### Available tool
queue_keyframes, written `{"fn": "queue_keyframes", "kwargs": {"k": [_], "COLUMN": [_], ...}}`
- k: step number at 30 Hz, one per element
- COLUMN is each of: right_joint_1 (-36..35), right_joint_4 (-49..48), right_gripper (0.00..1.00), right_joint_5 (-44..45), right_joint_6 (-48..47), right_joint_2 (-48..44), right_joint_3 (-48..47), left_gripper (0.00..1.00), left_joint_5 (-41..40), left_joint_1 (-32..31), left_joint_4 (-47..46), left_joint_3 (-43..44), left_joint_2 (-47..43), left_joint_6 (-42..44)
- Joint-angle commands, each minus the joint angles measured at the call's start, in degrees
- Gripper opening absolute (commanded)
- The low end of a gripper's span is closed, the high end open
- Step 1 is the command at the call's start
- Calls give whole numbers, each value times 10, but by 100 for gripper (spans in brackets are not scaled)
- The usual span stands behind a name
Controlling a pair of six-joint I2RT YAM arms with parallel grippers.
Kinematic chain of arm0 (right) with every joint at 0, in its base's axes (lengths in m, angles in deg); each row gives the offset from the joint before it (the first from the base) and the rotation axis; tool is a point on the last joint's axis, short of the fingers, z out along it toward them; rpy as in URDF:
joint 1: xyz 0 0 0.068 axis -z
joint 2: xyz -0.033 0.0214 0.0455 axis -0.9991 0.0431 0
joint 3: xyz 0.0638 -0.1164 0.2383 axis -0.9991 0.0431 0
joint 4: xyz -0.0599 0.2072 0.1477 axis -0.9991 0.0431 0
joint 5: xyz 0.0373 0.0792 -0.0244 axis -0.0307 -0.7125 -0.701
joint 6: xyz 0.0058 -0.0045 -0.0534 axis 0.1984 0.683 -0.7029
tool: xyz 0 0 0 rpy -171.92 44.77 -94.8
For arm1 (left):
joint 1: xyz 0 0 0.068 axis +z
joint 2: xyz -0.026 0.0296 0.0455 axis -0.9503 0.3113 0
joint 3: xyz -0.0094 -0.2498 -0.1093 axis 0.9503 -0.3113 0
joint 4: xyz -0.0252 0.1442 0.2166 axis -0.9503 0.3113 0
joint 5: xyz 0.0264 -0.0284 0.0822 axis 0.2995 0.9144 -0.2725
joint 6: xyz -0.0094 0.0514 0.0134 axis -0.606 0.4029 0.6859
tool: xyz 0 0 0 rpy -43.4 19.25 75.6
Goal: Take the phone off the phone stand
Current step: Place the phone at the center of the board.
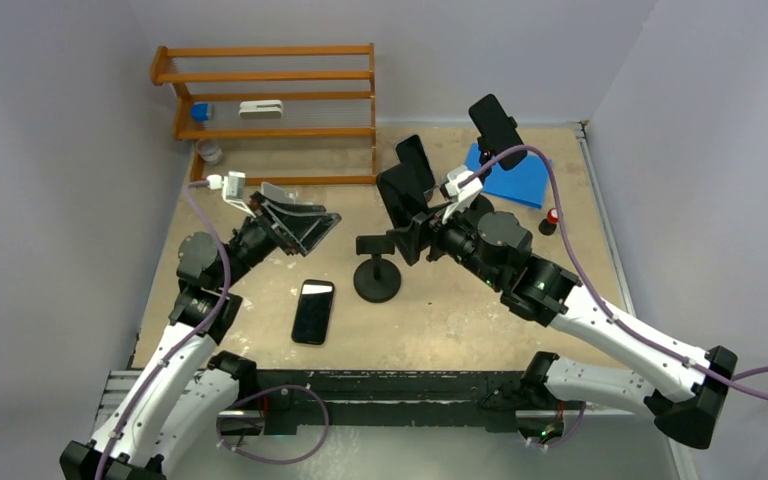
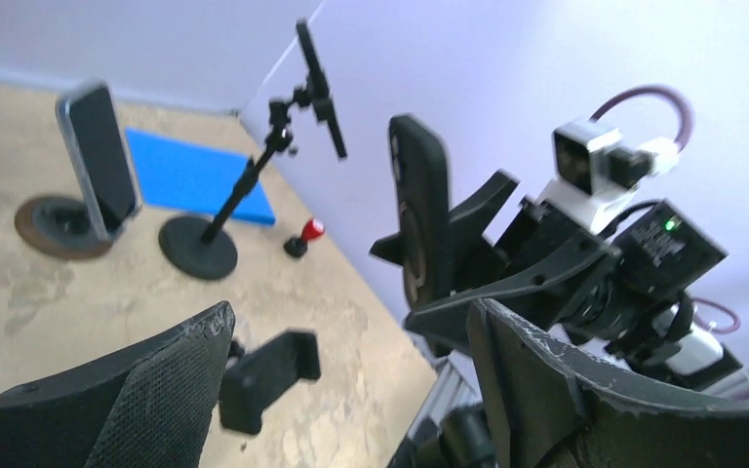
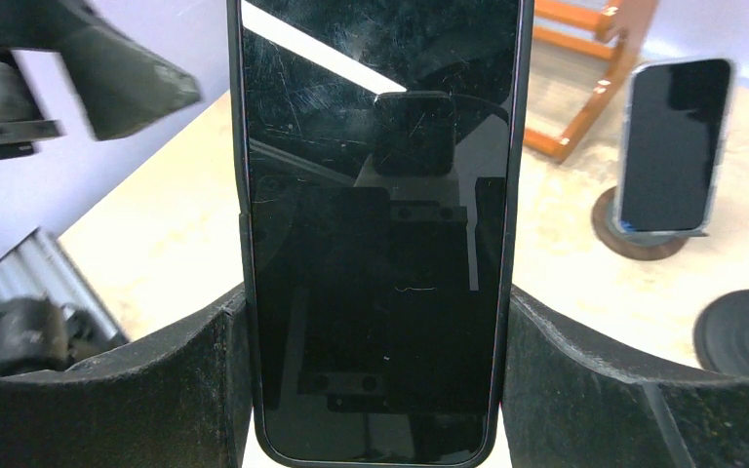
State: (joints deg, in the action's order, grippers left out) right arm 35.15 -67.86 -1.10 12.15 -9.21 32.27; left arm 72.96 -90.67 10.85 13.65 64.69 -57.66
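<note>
Bare tabletop [image 1: 460,315] right of the phone stand [image 1: 377,280] lies open; left of it a flat phone [image 1: 313,311] takes the surface; just beside the stand's clamp, the right gripper [image 1: 412,228] and its held phone [image 3: 380,244] block the way; the left gripper [image 1: 300,225], jaws wide, hangs apart to the left; a propped phone [image 3: 671,146], tall stand [image 2: 244,185], blue pad [image 1: 515,178] and wooden rack [image 1: 270,100] crowd the back.

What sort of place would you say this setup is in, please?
Likely a robotics lab test cell: plain lilac partition walls enclose a scuffed tan tabletop holding an orange wooden rack.
</note>
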Motion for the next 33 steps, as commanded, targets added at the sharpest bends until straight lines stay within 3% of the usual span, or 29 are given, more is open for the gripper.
{"fn": "queue_keyframes", "kwargs": {"k": [1,4,10,16,20,25,33], "right_joint_1": [-21,-50,-114,-131,-134,-138,-139], "right_joint_4": [-92,-105,-107,-112,-108,-98,-86], "right_gripper": [0,0,0,0,0,0,0], "right_joint_5": [110,152,244,286,295,310,317], "right_joint_6": [-11,-11,-13,9,21,36,46], "right_joint_2": [19,44,103,130,149,173,193], "right_joint_3": [-59,-78,-125,-146,-160,-179,-194], "left_gripper": [87,90,92,91,82,65,49], "left_joint_5": [-61,-31,61,69,90,115,143], "left_joint_1": [3,3,2,1,1,-2,-19], "left_joint_4": [-1,10,-57,-47,-104,-52,-62], "left_joint_3": [63,111,148,158,132,162,172], "left_joint_2": [26,73,131,137,132,165,196], "left_joint_6": [-17,-28,-29,5,6,23,30]}}
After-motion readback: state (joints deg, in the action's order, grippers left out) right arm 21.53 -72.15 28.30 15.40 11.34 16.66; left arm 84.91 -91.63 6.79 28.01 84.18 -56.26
